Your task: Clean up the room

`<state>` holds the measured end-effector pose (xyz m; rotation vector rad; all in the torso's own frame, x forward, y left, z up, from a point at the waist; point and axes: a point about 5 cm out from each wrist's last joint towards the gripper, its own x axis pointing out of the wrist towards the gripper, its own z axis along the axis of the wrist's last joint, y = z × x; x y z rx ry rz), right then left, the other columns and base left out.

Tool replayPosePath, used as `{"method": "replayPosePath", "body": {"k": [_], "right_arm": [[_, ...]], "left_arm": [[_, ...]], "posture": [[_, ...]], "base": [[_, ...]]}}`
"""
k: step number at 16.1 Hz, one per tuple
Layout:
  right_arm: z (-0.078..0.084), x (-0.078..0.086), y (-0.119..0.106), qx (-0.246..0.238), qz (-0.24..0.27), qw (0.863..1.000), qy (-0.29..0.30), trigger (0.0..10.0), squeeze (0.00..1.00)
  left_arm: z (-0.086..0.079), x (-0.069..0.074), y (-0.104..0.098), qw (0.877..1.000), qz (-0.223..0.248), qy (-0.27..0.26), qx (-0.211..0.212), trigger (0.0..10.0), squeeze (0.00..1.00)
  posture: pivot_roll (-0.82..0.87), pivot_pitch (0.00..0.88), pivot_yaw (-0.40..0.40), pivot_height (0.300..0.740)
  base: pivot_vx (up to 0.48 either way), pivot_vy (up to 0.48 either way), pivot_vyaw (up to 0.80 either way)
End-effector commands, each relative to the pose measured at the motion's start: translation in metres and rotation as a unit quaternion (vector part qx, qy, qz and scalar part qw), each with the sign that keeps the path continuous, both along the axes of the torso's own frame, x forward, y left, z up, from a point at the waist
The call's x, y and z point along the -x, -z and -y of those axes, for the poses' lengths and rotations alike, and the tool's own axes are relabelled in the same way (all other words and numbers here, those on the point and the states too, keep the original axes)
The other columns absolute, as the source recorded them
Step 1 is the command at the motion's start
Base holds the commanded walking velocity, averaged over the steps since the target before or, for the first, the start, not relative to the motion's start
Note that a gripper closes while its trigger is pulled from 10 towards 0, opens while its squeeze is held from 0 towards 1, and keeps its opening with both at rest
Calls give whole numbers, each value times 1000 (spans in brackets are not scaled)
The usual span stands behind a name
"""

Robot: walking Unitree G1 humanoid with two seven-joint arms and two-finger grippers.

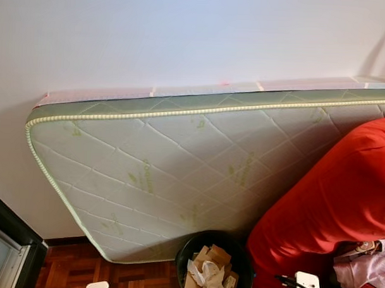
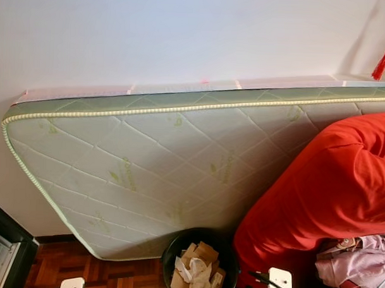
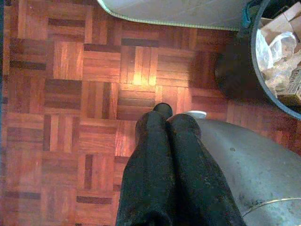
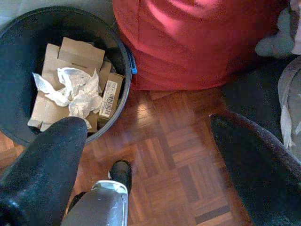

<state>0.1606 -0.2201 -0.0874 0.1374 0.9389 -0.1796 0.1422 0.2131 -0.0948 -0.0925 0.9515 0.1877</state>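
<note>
Right gripper (image 4: 146,155), fingers spread and empty, hangs just beside the trash bin (image 4: 123,56); left gripper (image 3: 167,136), fingers pressed together, farther off.

A room in a home, likely a bedroom or spare room in some disorder. A quilted mattress (image 1: 172,175) leans on its side against a plain white wall (image 1: 183,36). The floor (image 3: 70,94) is reddish wood parquet. A black bin (image 4: 19,94) holds cardboard and crumpled paper, beside a big red cushion (image 1: 336,193) and a heap of clothes (image 2: 359,267).
</note>
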Motion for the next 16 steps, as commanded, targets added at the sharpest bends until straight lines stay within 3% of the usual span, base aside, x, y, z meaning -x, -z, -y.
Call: {"method": "replayPosePath", "body": {"k": [1, 8, 14, 16], "right_arm": [[-1, -3, -1, -1, 4, 1000, -2, 10000, 0], [0, -7, -3, 1, 6, 1000, -10, 10000, 0], [-1, -9, -4, -1, 6, 1000, -16, 10000, 0], [-1, -9, -3, -1, 5, 1000, -15, 10000, 0]], "left_arm": [[-2, 10, 3, 1000, -10, -2, -1, 10000, 0], [-20, 22, 2, 1000, -9, -19, -7, 10000, 0], [-19, 10, -1, 1000, 1, -19, -7, 10000, 0], [-11, -8, -5, 1000, 12, -12, -5, 10000, 0]], "posture": [[145, 0, -25, 740], [150, 0, -34, 740], [153, 0, -34, 740], [149, 0, -30, 740]], "base": [[0, 0, 0], [0, 0, 0], [-86, 0, 0], [-259, 0, 0]]}}
